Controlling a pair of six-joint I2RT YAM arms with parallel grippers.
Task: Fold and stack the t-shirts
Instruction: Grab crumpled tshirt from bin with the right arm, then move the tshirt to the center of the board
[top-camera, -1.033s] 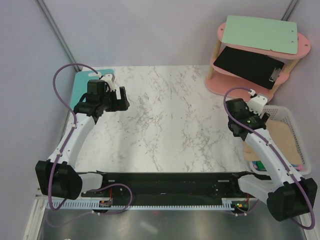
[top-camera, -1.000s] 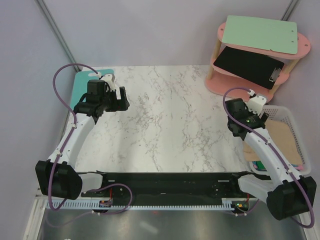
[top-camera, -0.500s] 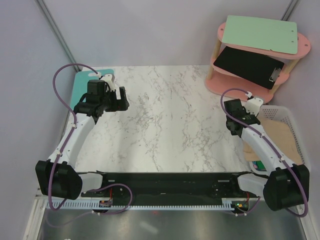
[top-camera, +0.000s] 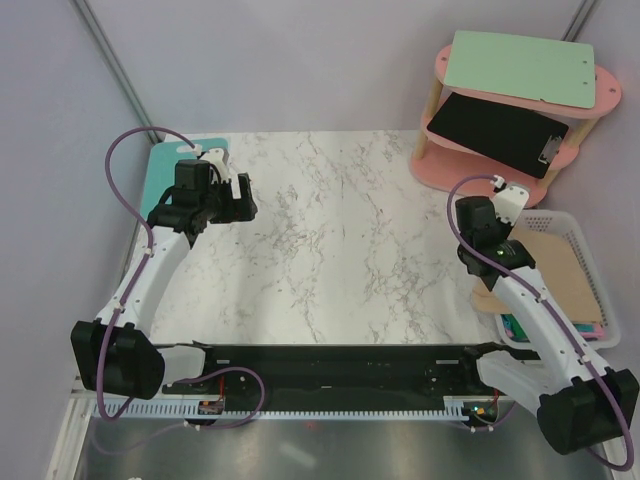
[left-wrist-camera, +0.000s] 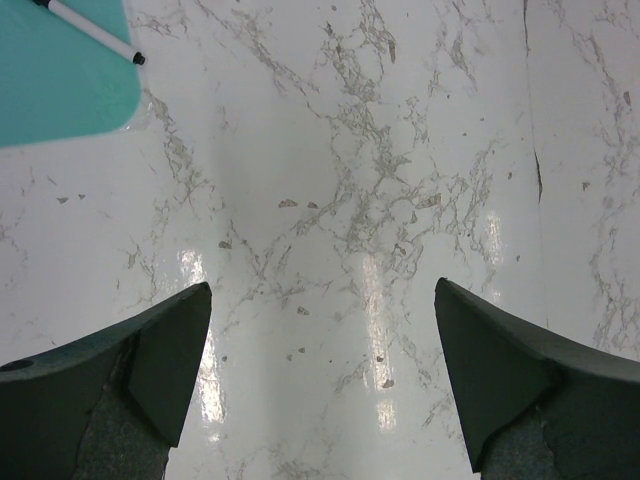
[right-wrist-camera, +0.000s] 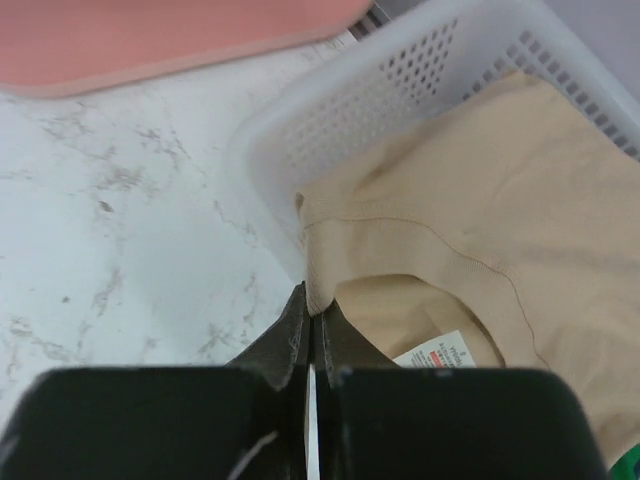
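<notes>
A tan t-shirt (right-wrist-camera: 480, 230) lies on top in a white perforated basket (right-wrist-camera: 400, 90) at the table's right edge, its neck label showing. My right gripper (right-wrist-camera: 312, 300) is shut on the shirt's neckline edge, right beside the basket's near corner. From above, the tan t-shirt (top-camera: 565, 275) fills the basket (top-camera: 590, 232), with green cloth (top-camera: 518, 328) and a strip of pink cloth (top-camera: 590, 328) peeking from under it. My left gripper (left-wrist-camera: 322, 330) hovers open over bare marble at the far left (top-camera: 248, 200), with nothing between its fingers.
A teal board (top-camera: 165, 165) with a pen (left-wrist-camera: 95, 32) on it lies behind the left gripper. A pink three-tier shelf (top-camera: 445, 160) at the back right carries a mint-green clipboard (top-camera: 515, 65) and a black clipboard (top-camera: 500, 130).
My right gripper has closed from open onto the tan t-shirt's neckline, and its wrist shifted slightly over the basket's corner. The left arm has not moved.
</notes>
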